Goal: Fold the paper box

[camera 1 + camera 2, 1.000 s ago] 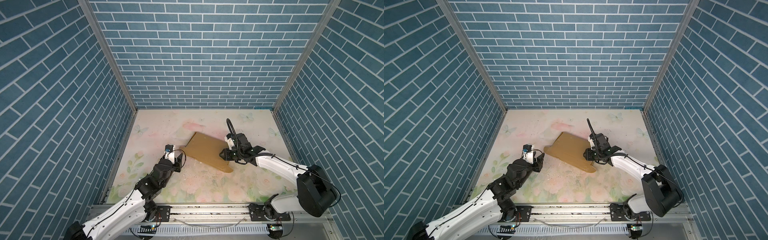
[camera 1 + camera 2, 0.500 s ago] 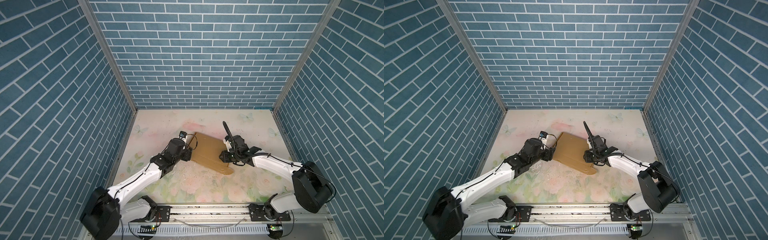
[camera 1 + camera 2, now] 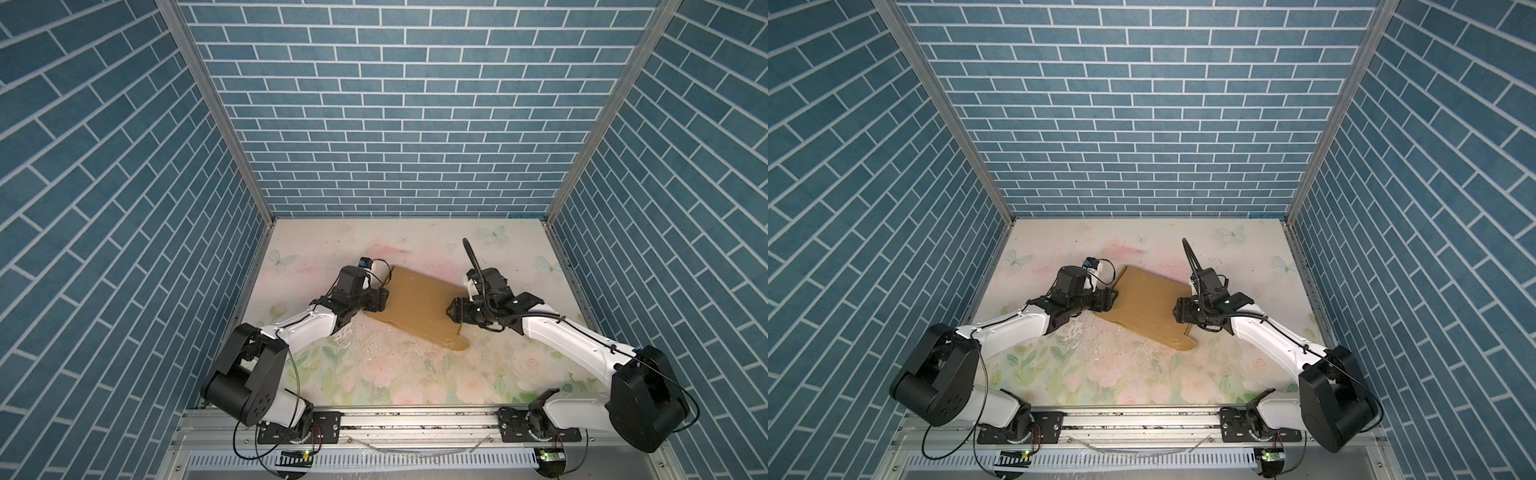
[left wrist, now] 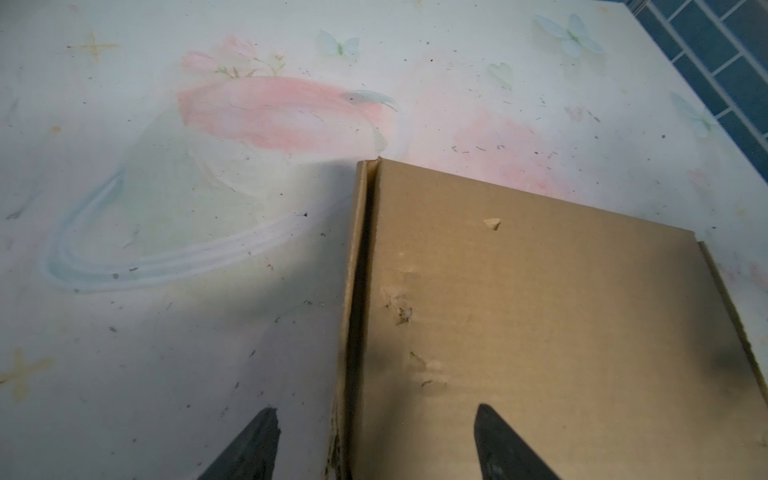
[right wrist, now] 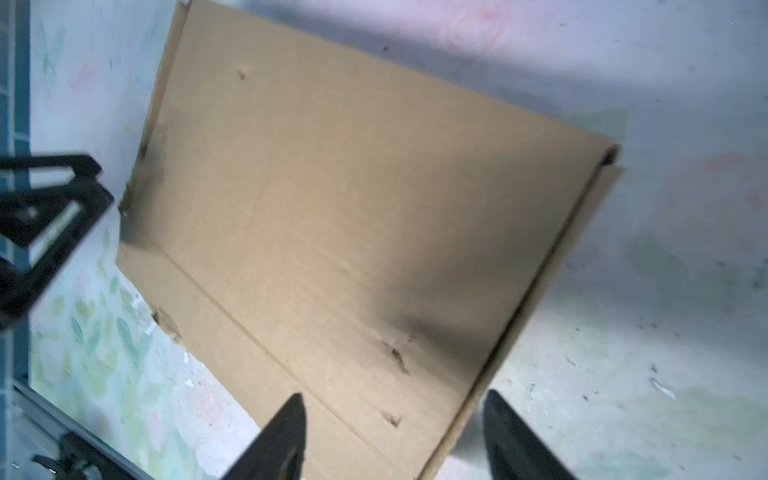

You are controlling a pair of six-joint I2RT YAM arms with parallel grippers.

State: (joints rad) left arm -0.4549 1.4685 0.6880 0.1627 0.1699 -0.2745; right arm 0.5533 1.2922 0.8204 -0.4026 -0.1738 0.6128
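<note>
The table (image 3: 415,374) carried a pale floral print with pink blooms, green leaves and faint butterflies, scuffed and speckled with dark flecks. Blue brick-pattern walls (image 3: 395,124) closed it in on three sides, and a metal rail (image 3: 415,419) ran along the near edge, with both arm bases bolted to it.

The paper box (image 3: 419,305) lay in the middle of the table, turned at an angle, its broad tan top panel facing up in both top views (image 3: 1148,301). A rounded tab (image 3: 455,343) stuck out at its near right corner and rested on the table.

The left arm (image 3: 299,328) reached forward and inward, low over the table, and brought the left gripper (image 3: 380,301) to the box's left edge. In the left wrist view its jaws stood well apart (image 4: 376,410): one of the fingertips (image 4: 484,415) hung over the top panel, the other over bare table, with the box's side wall between them and nothing clamped.

The right arm (image 3: 561,336) mirrored it, with the right gripper (image 3: 451,309) at the box's right edge. The right wrist view, slightly blurred, showed its jaws spread too (image 5: 394,395), straddling that edge without pinching it
</note>
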